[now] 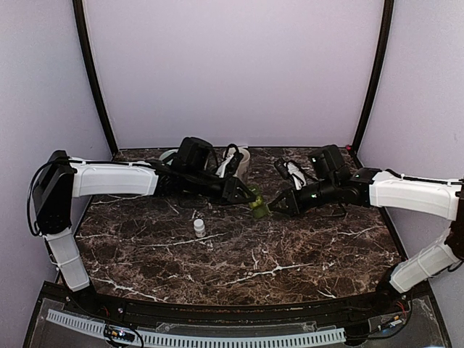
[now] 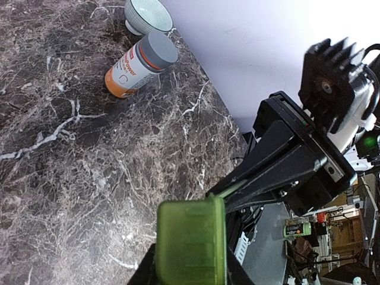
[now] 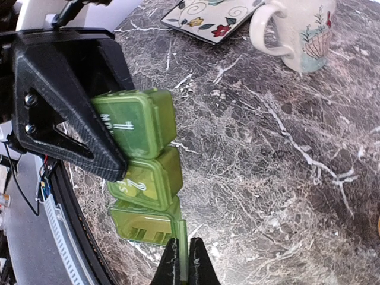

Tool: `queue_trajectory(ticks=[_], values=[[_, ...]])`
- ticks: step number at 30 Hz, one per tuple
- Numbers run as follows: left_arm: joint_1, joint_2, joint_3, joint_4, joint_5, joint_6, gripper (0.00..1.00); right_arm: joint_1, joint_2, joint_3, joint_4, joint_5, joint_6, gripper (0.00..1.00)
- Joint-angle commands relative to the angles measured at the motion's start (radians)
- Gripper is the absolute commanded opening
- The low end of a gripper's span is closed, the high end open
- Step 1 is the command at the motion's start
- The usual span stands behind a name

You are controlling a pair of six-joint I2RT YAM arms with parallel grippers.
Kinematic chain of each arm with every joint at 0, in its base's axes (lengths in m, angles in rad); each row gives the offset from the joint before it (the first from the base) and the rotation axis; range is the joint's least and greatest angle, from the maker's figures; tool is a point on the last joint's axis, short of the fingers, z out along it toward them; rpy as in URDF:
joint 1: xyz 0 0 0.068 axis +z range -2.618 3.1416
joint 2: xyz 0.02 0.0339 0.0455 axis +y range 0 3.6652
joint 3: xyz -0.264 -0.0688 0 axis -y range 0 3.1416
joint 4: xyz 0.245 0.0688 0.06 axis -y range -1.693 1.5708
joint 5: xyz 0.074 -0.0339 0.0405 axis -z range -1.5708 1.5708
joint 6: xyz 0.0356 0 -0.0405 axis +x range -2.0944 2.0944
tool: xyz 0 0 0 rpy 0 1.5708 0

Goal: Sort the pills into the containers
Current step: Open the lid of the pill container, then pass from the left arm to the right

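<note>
My left end effector (image 1: pixel 245 194) grips the green pill box (image 3: pixel 142 154) above the marble surface (image 1: pixel 290 261), between both arms. My right end effector (image 3: pixel 181 261) is pinched closed on the thin raised lid (image 3: pixel 180 234) of its end compartment. A small white bottle (image 1: pixel 199 228) stands nearby. An orange bottle (image 2: pixel 139 65) stands beside a pale bowl (image 2: pixel 148 15), and a cream mug (image 3: pixel 297 29) sits near a flowered plate (image 3: pixel 208 15).

In the left wrist view the pill box (image 2: pixel 190 240) is blurred and cut off by the bottom edge. In the right wrist view the mug (image 3: pixel 300 29) and the patterned plate (image 3: pixel 214 18) are cropped by the top edge, while in the top view the bowl (image 1: pixel 167 154) is largely hidden behind the left arm (image 1: pixel 116 179)
</note>
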Motion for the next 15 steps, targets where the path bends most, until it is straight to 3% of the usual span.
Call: queue_trajectory(ticks=[1,6,15], values=[[-0.003,-0.001,-0.013,0.022,0.016,-0.005,0.00,-0.010,-0.026,-0.020,0.050,-0.001,0.022,0.00],[-0.002,0.007,-0.012,-0.010,-0.038,0.003,0.01,-0.010,-0.016,-0.018,0.062,-0.014,0.046,0.00],[0.008,0.001,-0.021,-0.074,-0.158,0.023,0.47,-0.010,0.028,0.014,0.037,-0.004,0.056,0.00]])
